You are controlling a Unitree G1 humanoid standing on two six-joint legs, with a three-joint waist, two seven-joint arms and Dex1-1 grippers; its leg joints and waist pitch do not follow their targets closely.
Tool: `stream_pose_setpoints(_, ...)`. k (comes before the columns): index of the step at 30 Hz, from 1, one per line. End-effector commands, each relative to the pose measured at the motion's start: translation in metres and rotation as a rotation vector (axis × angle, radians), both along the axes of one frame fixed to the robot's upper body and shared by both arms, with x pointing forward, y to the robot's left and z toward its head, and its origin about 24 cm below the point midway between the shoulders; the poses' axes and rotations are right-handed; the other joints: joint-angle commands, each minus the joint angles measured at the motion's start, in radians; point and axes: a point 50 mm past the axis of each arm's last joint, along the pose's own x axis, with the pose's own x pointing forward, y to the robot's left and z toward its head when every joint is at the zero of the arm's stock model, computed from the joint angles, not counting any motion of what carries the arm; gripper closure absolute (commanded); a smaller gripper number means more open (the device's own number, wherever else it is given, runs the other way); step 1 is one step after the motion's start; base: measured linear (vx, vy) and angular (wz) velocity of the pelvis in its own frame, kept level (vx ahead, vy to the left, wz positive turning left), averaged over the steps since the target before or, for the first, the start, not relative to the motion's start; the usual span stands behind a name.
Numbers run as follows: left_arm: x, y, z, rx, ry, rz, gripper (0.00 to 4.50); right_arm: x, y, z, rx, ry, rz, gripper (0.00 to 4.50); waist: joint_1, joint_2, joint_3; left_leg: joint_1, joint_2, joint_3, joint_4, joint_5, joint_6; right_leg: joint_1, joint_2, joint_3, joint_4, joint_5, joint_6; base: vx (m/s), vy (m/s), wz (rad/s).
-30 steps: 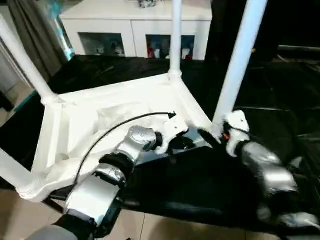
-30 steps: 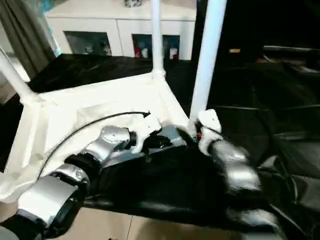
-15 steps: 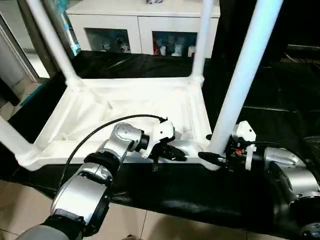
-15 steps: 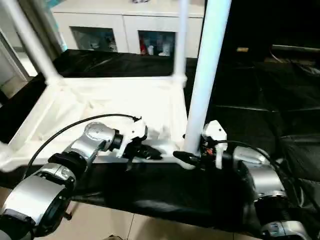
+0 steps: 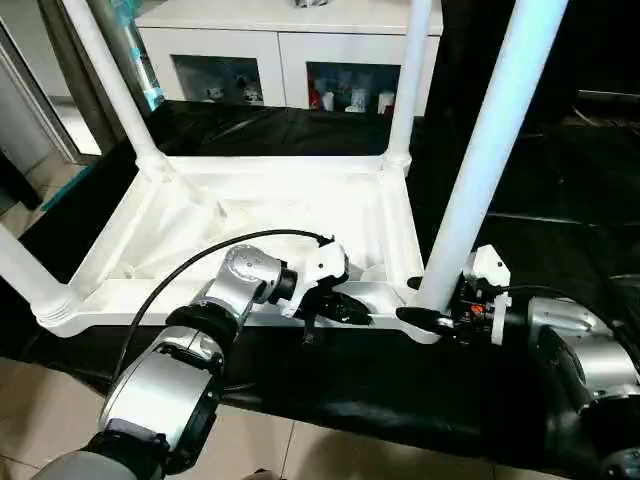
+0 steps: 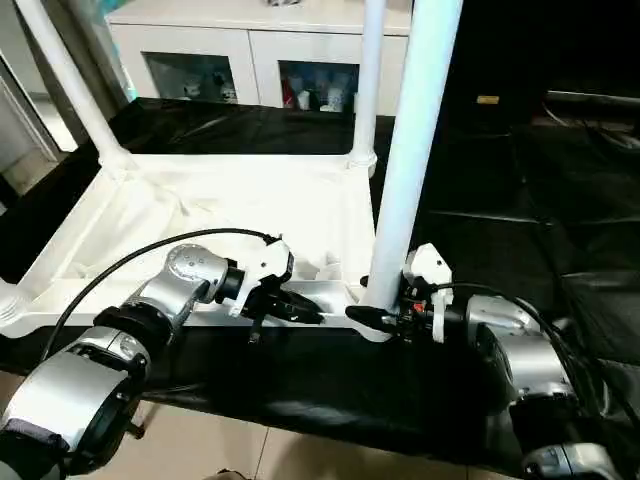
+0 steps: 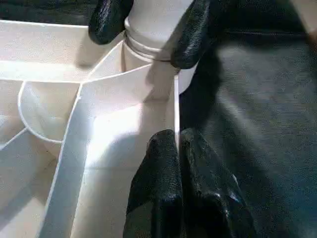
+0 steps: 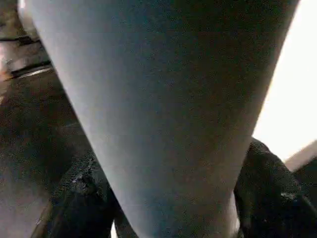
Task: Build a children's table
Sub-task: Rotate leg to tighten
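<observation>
- Children's table (image 5: pixel 250 215) lies upside down on the black surface (image 5: pixel 560 180), centre-left of frame; four legs stand up from its corners. The view has steadied over the last second; the table itself has turned.
- Left hand (image 5: pixel 352 310) has its fingers pressed together, pinching the thin near rim wall of the top, lower centre. No change in that grip.
- Right hand (image 5: pixel 428 318) straddles the base of the near right leg (image 5: pixel 488 150) at its corner socket, and its fingers have drawn in around the flared end.
- My reading: the last leg is being seated or twisted home, so assembly is nearly finished; flipping the table upright would remain.
</observation>
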Motion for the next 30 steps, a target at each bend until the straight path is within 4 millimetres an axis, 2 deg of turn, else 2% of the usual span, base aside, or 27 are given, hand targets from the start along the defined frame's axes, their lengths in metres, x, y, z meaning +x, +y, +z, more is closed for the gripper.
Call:
stream_pose_setpoints(1, 0.008, -0.008, 0.006, -0.034, -0.057, 0.101, 4.5, 0.003, 0.008, -0.017, -0.047, 0.031, -0.108, 1.89, -0.003, -0.033, -0.061, 0.014, 0.09, -0.042, -0.068, -0.095, 0.141, 0.051, -0.094, 0.063, -0.065, -0.18, -0.21, 0.0, 0.0, 0.0)
stream_pose_setpoints(3, 0.01, -0.011, 0.007, -0.035, -0.069, 0.145, 4.5, 0.008, 0.01, -0.023, -0.075, 0.023, -0.204, 1.89, -0.008, -0.031, -0.058, 0.018, 0.087, -0.044, -0.072, -0.136, 0.108, 0.051, -0.095, 0.063, -0.074, -0.243, -0.201, 0.0, 0.0, 0.0)
stream_pose_setpoints(4, 0.013, -0.018, 0.008, -0.046, -0.08, 0.199, 4.5, 0.014, 0.014, -0.031, -0.109, 0.021, -0.335, 1.89, -0.022, -0.03, -0.053, 0.019, 0.085, -0.045, -0.078, -0.172, 0.072, 0.047, -0.093, 0.064, -0.081, -0.29, -0.191, 0.0, 0.0, 0.0)
stream_pose_setpoints(5, 0.013, -0.024, 0.008, -0.051, -0.093, 0.226, 4.5, 0.017, 0.018, -0.036, -0.124, 0.028, -0.408, 1.89, -0.027, -0.023, -0.053, 0.02, 0.082, -0.048, -0.079, -0.187, 0.061, 0.049, -0.094, 0.062, -0.085, -0.309, -0.187, 0.0, 0.0, 0.0)
stream_pose_setpoints(6, 0.014, -0.029, 0.008, -0.051, -0.107, 0.249, 4.5, 0.02, 0.022, -0.039, -0.133, 0.038, -0.471, 1.89, -0.036, -0.028, -0.053, 0.025, 0.083, -0.048, -0.082, -0.208, 0.044, 0.047, -0.092, 0.063, -0.091, -0.333, -0.177, 0.0, 0.0, 0.0)
stream_pose_setpoints(7, 0.014, -0.033, 0.008, -0.047, -0.115, 0.258, 4.5, 0.022, 0.024, -0.039, -0.128, 0.045, -0.505, 1.89, -0.043, -0.024, -0.052, 0.022, 0.083, -0.05, -0.083, -0.214, 0.038, 0.048, -0.091, 0.064, -0.089, -0.334, -0.178, 0.0, 0.0, 0.0)
stream_pose_setpoints(9, 0.014, -0.036, 0.008, -0.043, -0.123, 0.268, 4.5, 0.024, 0.026, -0.04, -0.123, 0.052, -0.542, 1.89, -0.054, -0.024, -0.049, 0.029, 0.082, -0.049, -0.085, -0.253, 0.036, 0.047, -0.092, 0.065, -0.1, -0.358, -0.174, 0.0, 0.0, 0.0)
stream_pose_setpoints(10, 0.014, -0.041, 0.008, -0.045, -0.126, 0.288, 4.5, 0.029, 0.03, -0.04, -0.113, 0.062, -0.604, 1.89, -0.054, -0.024, -0.049, 0.029, 0.082, -0.049, -0.085, -0.253, 0.036, 0.047, -0.092, 0.065, -0.1, -0.358, -0.174, 0.0, 0.0, 0.0)
stream_pose_setpoints(11, 0.014, -0.046, 0.008, -0.049, -0.129, 0.305, 4.5, 0.032, 0.033, -0.04, -0.105, 0.072, -0.65, 1.89, -0.059, -0.014, -0.045, 0.032, 0.081, -0.049, -0.088, -0.286, 0.031, 0.044, -0.091, 0.065, -0.104, -0.384, -0.173, 0.0, 0.0, 0.0)
stream_pose_setpoints(13, 0.013, -0.056, 0.009, -0.059, -0.129, 0.325, 4.5, 0.038, 0.047, -0.039, -0.099, 0.056, -0.663, 1.89, -0.065, -0.014, -0.043, 0.037, 0.08, -0.052, -0.092, -0.32, 0.018, 0.047, -0.092, 0.061, -0.111, -0.428, -0.157, 0.0, 0.0, 0.0)
stream_pose_setpoints(15, 0.012, -0.061, 0.009, -0.059, -0.136, 0.328, 4.5, 0.04, 0.061, -0.036, -0.095, 0.014, -0.611, 1.89, -0.071, -0.013, -0.046, 0.038, 0.079, -0.054, -0.094, -0.325, 0.011, 0.05, -0.093, 0.061, -0.113, -0.423, -0.152, 0.0, 0.0, 0.0)
stream_pose_setpoints(16, 0.012, -0.061, 0.009, -0.059, -0.137, 0.326, 4.5, 0.039, 0.062, -0.035, -0.09, 0.007, -0.599, 1.89, -0.07, -0.013, -0.047, 0.037, 0.081, -0.054, -0.094, -0.311, 0.016, 0.05, -0.092, 0.064, -0.11, -0.387, -0.157, 0.0, 0.0, 0.0)
stream_pose_setpoints(17, 0.012, -0.061, 0.009, -0.06, -0.138, 0.325, 4.5, 0.039, 0.063, -0.034, -0.086, -0.001, -0.589, 1.33, -0.07, -0.014, -0.049, 0.034, 0.081, -0.053, -0.094, -0.296, 0.026, 0.052, -0.092, 0.067, -0.105, -0.348, -0.168, 0.0, 0.0, 0.0)
stream_pose_setpoints(19, 0.012, -0.059, 0.01, -0.064, -0.137, 0.315, 4.5, 0.039, 0.064, -0.031, -0.078, -0.024, -0.566, 1.21, -0.069, -0.01, -0.051, 0.03, 0.081, -0.051, -0.092, -0.269, 0.04, 0.056, -0.093, 0.067, -0.097, -0.292, -0.187, 0.0, 0.0, 0.0)
stream_pose_setpoints(20, 0.012, -0.057, 0.01, -0.066, -0.135, 0.302, 4.5, 0.039, 0.064, -0.029, -0.059, -0.024, -0.557, 1.15, -0.068, -0.012, -0.053, 0.029, 0.08, -0.049, -0.091, -0.254, 0.05, 0.058, -0.093, 0.067, -0.095, -0.267, -0.195, 0.0, 0.0, 0.0)
stream_pose_setpoints(23, 0.011, -0.052, 0.009, -0.065, -0.123, 0.272, 4.5, 0.038, 0.06, -0.024, -0.046, -0.057, -0.497, 0.76, -0.062, -0.014, -0.052, 0.028, 0.08, -0.048, -0.089, -0.239, 0.07, 0.061, -0.095, 0.066, -0.095, -0.272, -0.196, 0.0, 0.0, 0.0)
stream_pose_setpoints(27, 0.01, -0.042, 0.008, -0.057, -0.103, 0.219, 4.5, 0.031, 0.055, -0.02, -0.041, -0.08, -0.352, 0.76, -0.053, -0.014, -0.057, 0.024, 0.084, -0.046, -0.085, -0.186, 0.106, 0.066, -0.093, 0.066, -0.082, -0.181, -0.215, 0.0, 0.0, 0.0)
stream_pose_setpoints(28, 0.009, -0.037, 0.007, -0.045, -0.097, 0.185, 4.5, 0.025, 0.05, -0.018, -0.039, -0.077, -0.27, 0.76, -0.053, -0.014, -0.057, 0.024, 0.084, -0.046, -0.085, -0.186, 0.106, 0.066, -0.093, 0.066, -0.082, -0.181, -0.215, 0.0, 0.0, 0.0)
stream_pose_setpoints(29, 0.009, -0.033, 0.006, -0.036, -0.092, 0.163, 4.5, 0.021, 0.046, -0.017, -0.038, -0.073, -0.215, 0.76, -0.047, -0.015, -0.06, 0.021, 0.086, -0.044, -0.081, -0.158, 0.133, 0.07, -0.091, 0.064, -0.072, -0.116, -0.23, 0.0, 0.0, 0.0)
stream_pose_setpoints(30, 0.006, -0.023, 0.005, -0.019, -0.077, 0.094, 4.5, 0.012, 0.035, -0.015, -0.047, -0.055, -0.111, 0.76, -0.045, -0.015, -0.06, 0.019, 0.087, -0.043, -0.078, -0.142, 0.152, 0.069, -0.092, 0.064, -0.068, -0.076, -0.242, 0.0, 0.0, 0.0)
